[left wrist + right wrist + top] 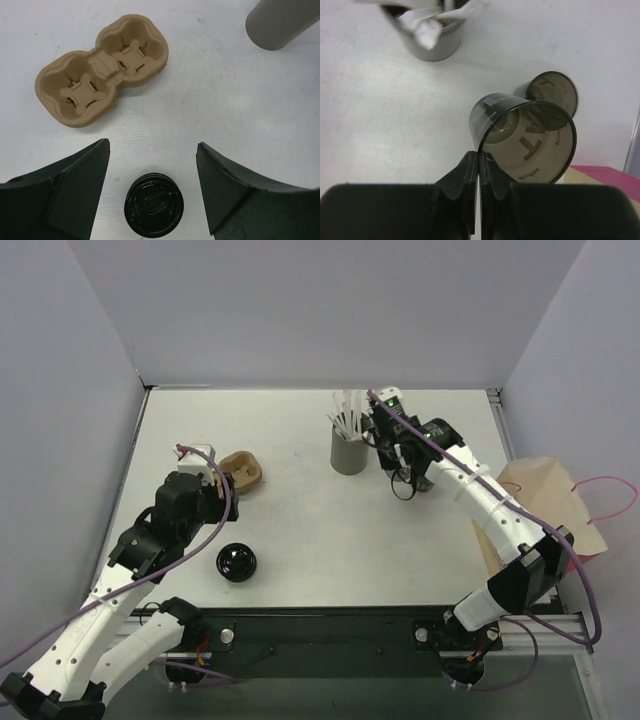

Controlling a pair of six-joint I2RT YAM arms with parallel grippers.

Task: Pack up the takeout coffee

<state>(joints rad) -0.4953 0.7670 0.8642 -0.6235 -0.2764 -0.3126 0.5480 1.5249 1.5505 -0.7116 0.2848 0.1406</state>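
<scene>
The takeout coffee is a translucent dark cup with a thin black rim and "#coffee" printed on it. It hangs tilted above the table, and my right gripper is shut on its rim. From above, the cup shows as a dark ring just right of the grey straw holder, under my right gripper. My left gripper is open over the table with nothing between its fingers. A loose black lid lies below it, and the brown two-cup carrier lies empty ahead.
The carrier sits at the left by my left gripper, with the lid nearer the front. White straws fill the straw holder. A brown paper bag with pink handles lies at the table's right edge.
</scene>
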